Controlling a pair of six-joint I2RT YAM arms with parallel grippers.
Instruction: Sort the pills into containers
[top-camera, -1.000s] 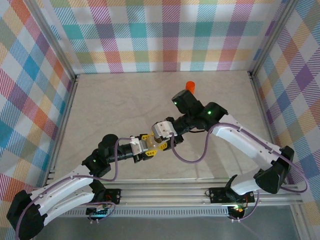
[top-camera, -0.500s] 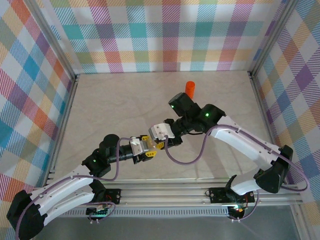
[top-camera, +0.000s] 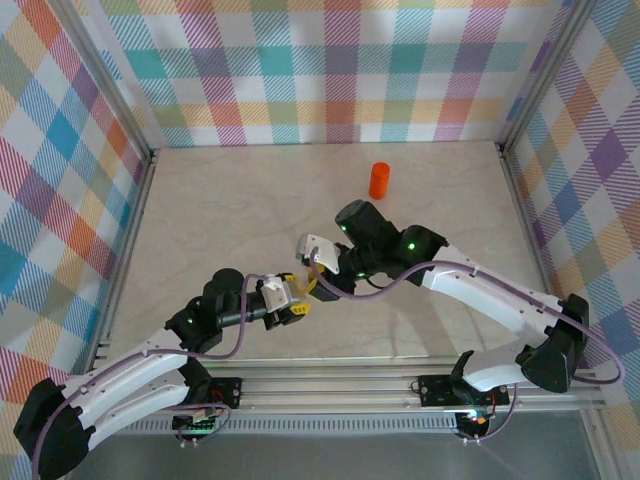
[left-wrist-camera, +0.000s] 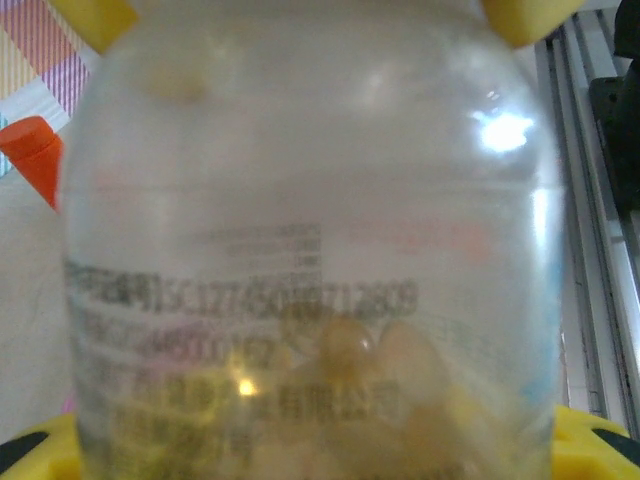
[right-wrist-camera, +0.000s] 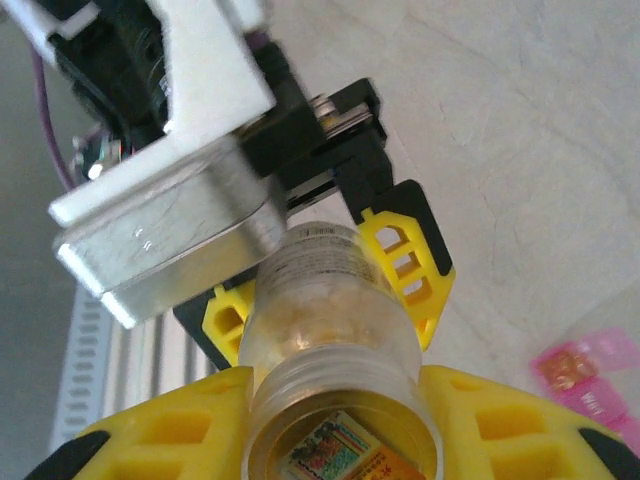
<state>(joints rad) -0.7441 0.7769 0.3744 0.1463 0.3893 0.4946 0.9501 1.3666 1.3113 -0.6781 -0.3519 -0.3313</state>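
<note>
Toward the near edge of the table (top-camera: 220, 220), your left gripper (left-wrist-camera: 310, 20) is gripping the clear bottle (left-wrist-camera: 310, 250). Your right gripper (right-wrist-camera: 335, 420) is clamping its mouth end-on, and the pink pill box (right-wrist-camera: 590, 372) is lying just beside.

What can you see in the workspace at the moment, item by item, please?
clear bottle: one, transparent, between the two grippers
pills: several, yellowish, inside the clear bottle
pink pill box: one, pink, flat on the table by the grippers
orange bottle: one, orange, upright on the far part of the table
table: one, pale marbled
left gripper: one, yellow fingers, gripping the clear bottle's body
right gripper: one, yellow fingers, closed at the clear bottle's mouth
</note>
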